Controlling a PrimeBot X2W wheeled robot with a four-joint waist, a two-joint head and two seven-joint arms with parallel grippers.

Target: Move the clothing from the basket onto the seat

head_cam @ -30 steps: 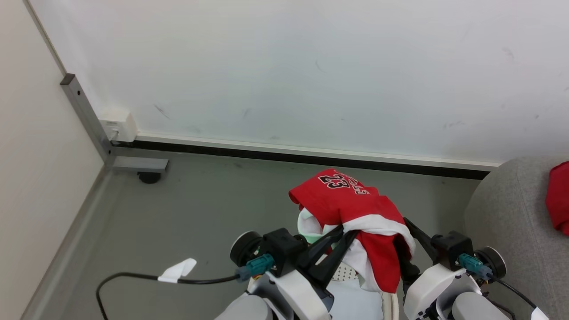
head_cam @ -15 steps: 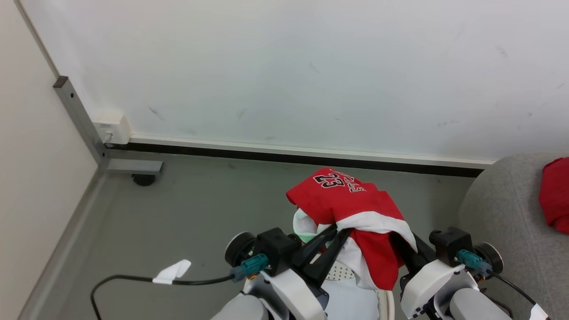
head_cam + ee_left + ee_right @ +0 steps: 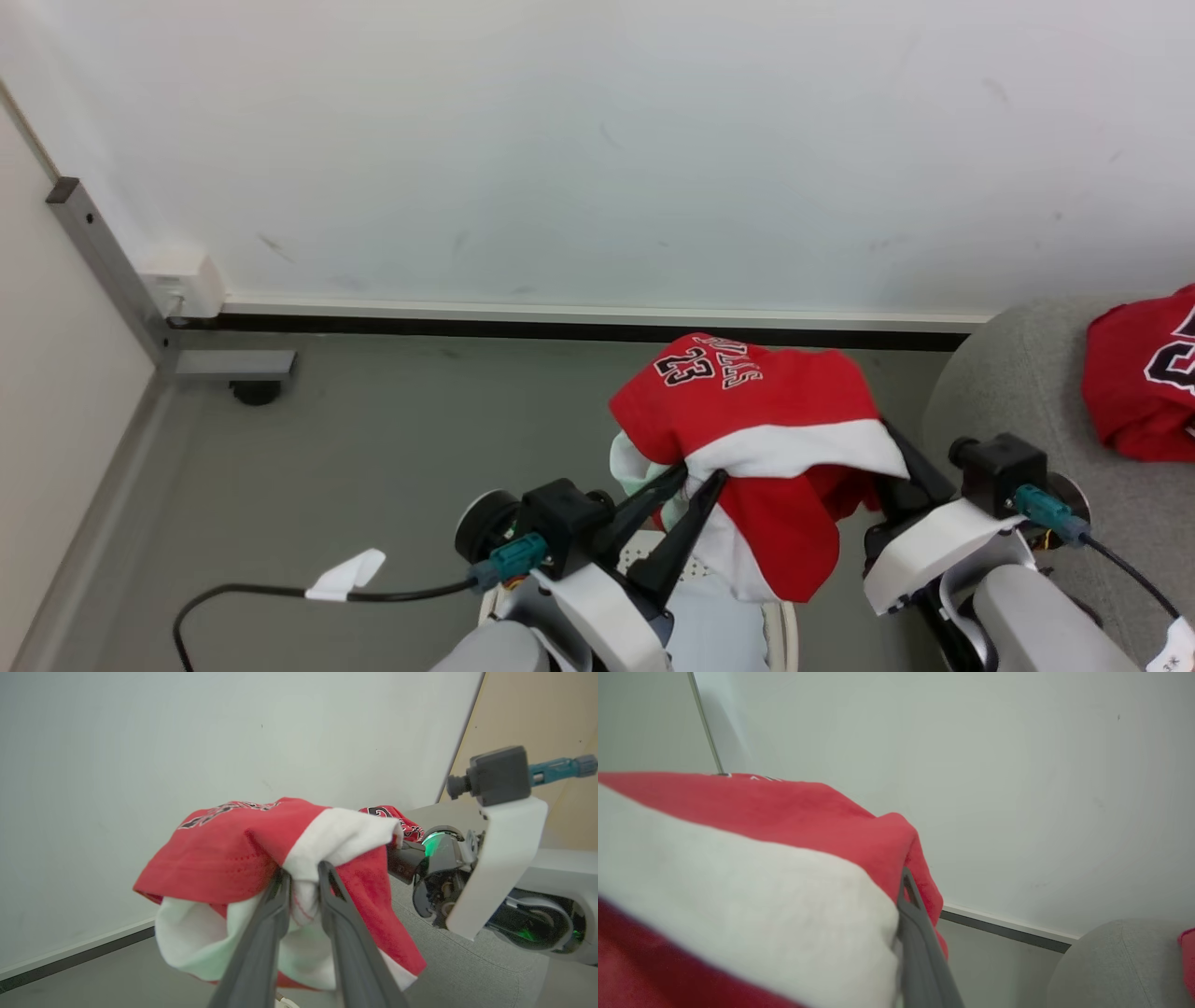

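Because the seat [image 3: 1008, 401] lies off to the robot's right, beyond the right arm, the coming carry looks like a sideways one. The seat is the big grey shape at the right edge of the head view, with the red jersey [image 3: 1144, 373] lying on it. The basket [image 3: 792, 644] sits low between the two arms, close to the robot's body, its white rim just showing under the cloth. The shorts [image 3: 747, 411] hang in the air above the basket, spread between the arms with their long axis running left to right (the small 23 faces up, on the wall side). The left claw [image 3: 695, 476] is pinched on a fold of the white trim, its fingers nearly together. The right claw [image 3: 901, 453] is tucked under the right end of the shorts. One finger shows against the cloth, and I cannot tell whether it grips. The right arm is nearer the seat, so it would probably lead.
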